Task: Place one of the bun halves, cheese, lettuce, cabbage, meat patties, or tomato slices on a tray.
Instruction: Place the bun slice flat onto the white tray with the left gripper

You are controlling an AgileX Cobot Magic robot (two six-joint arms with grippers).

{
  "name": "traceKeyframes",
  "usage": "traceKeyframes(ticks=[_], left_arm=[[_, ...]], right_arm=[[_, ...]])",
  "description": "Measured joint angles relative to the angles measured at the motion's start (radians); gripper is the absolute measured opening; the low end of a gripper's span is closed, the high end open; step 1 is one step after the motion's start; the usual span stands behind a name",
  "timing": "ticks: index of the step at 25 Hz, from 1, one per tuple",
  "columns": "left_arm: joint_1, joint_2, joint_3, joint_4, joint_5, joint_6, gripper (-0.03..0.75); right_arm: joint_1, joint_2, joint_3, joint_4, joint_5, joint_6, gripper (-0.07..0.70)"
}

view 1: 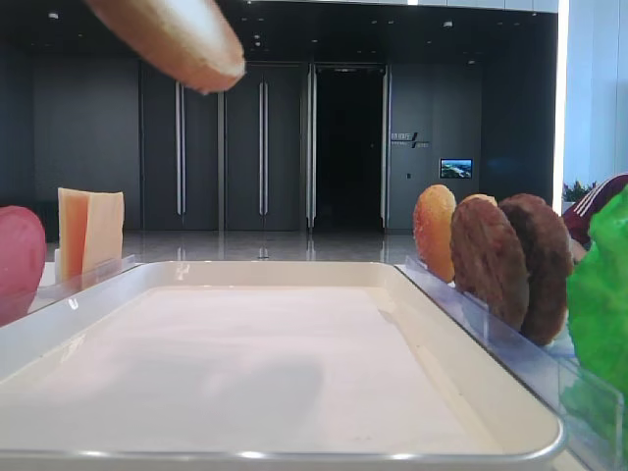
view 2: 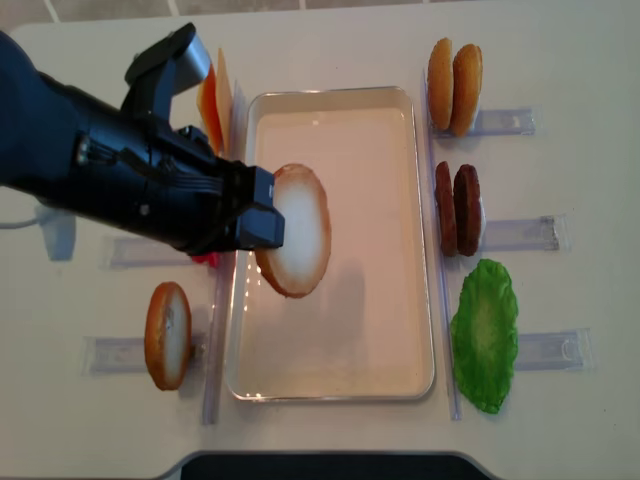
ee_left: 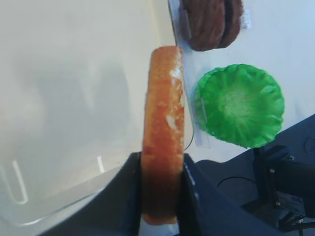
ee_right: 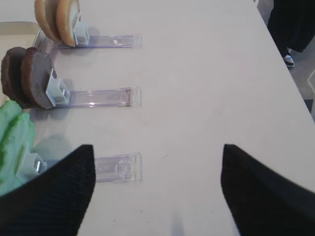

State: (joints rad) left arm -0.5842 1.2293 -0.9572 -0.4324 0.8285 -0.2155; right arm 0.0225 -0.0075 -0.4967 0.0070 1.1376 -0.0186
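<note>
The left pincer [view 2: 262, 215] squeezes a round, thick bun half [view 2: 298, 231], pale on its flat face, up above the smooth white tray [view 2: 330, 385].

Left arm reaches in from the left side of the overhead view, dark-housed, wrist angled toward centre. Left gripper [view 2: 268, 222] is closed on one of the bun halves [view 2: 297, 230], fingers [ee_left: 129, 196] pressing its two flat faces near the edge; the disc stands on edge in the wrist view. Right gripper [ee_right: 157, 189] hangs high, fingers [ee_right: 59, 194] spread wide apart, nothing between them.
</note>
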Motion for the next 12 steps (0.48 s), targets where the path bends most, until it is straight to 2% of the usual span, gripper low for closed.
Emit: traceKeyframes(ticks=[3, 10, 12], left_arm=[[0.028, 0.000, 0.061, -0.129, -0.064, 0.130, 0.148], [0.053, 0.001, 0.264, -0.489, -0.227, 0.536, 0.147], [0.073, 0.008, 0.301, -0.598, -0.249, 0.650, 0.147]], right_arm=[[0.000, 0.000, 0.000, 0.000, 0.000, 0.000, 0.534], [0.000, 0.000, 0.000, 0.000, 0.000, 0.000, 0.534], [0.000, 0.000, 0.000, 0.000, 0.000, 0.000, 0.534]])
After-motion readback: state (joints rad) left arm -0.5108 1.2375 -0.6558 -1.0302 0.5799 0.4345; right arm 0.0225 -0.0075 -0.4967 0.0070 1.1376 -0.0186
